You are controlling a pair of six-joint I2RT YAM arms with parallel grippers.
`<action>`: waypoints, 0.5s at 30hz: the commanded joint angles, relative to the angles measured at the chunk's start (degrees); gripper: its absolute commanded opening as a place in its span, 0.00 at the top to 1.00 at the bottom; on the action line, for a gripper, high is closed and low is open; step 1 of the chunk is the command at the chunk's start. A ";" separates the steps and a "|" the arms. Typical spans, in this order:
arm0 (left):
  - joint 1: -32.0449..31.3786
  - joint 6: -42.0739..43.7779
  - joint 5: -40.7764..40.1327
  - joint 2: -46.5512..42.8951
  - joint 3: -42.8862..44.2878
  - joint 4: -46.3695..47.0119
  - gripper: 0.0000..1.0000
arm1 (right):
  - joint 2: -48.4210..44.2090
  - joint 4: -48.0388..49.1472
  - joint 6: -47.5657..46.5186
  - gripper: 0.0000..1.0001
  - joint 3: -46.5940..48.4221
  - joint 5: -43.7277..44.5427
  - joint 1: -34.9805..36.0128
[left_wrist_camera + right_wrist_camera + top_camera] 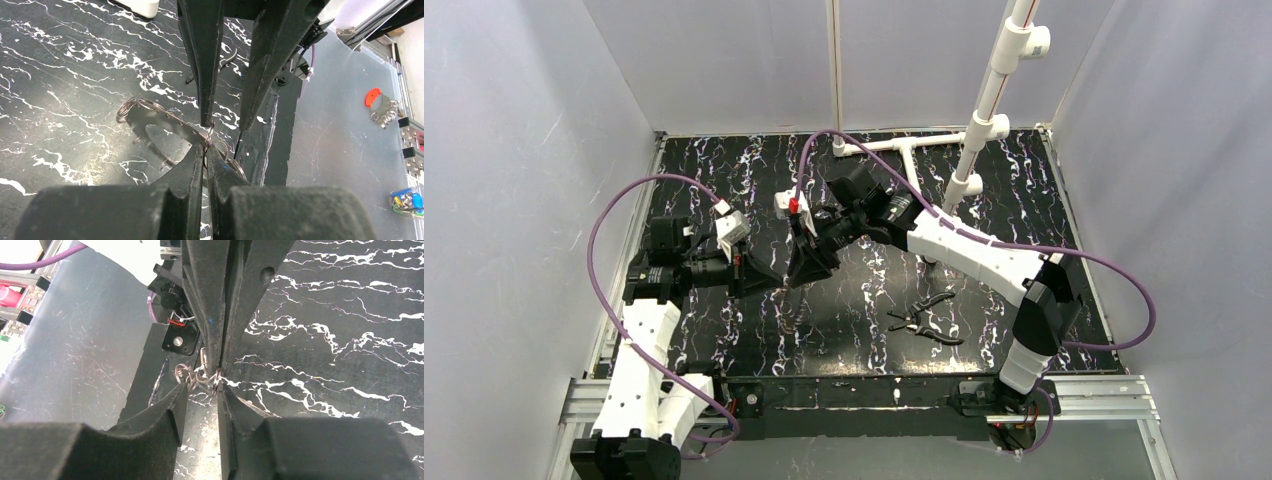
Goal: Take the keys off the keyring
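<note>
Both arms meet over the black marbled tabletop (714, 175), on the left arm's side of the black-handled pliers (924, 322) and a little farther from the arm bases than they are. The pliers lie flat, well apart from both arms.

The left end effector (205, 152) has its fingers pressed together on the thin wire of the keyring (223, 148), and no gap shows between the pads. The ring sits right at those fingertips, raised off the tabletop. The top camera cannot pick it out there.

From the ring a flat silvery blade with small holes along it, probably a key (160, 120) though it looks blurred, sticks out sideways. It casts a shadow on the surface below. A small coil of wire (127, 106) hangs at its far end.

The right end effector (201, 386) points at the same spot from the opposite side. Its fingers stand apart with a clear gap and straddle the wire loops without clamping them. One fingertip (221, 388) is just beside the ring.

Beyond the pliers, at the back of the tabletop, stands a white pipe frame (984, 110).
</note>
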 commanded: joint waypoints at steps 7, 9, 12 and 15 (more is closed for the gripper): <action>-2.15 2.06 0.96 0.34 2.58 -1.48 1.00 | 1.27 -1.73 -2.04 0.68 3.95 2.25 1.09; -2.23 2.24 0.92 0.34 2.63 -1.49 1.00 | 1.59 -2.27 -2.50 0.68 4.27 2.73 1.29; -2.21 2.35 1.00 0.34 2.71 -1.55 1.00 | 1.65 -2.88 -3.32 0.70 4.23 3.53 1.57; -2.32 2.33 1.11 0.34 2.90 -1.60 1.00 | 1.70 -3.57 -4.00 0.76 4.12 4.06 1.58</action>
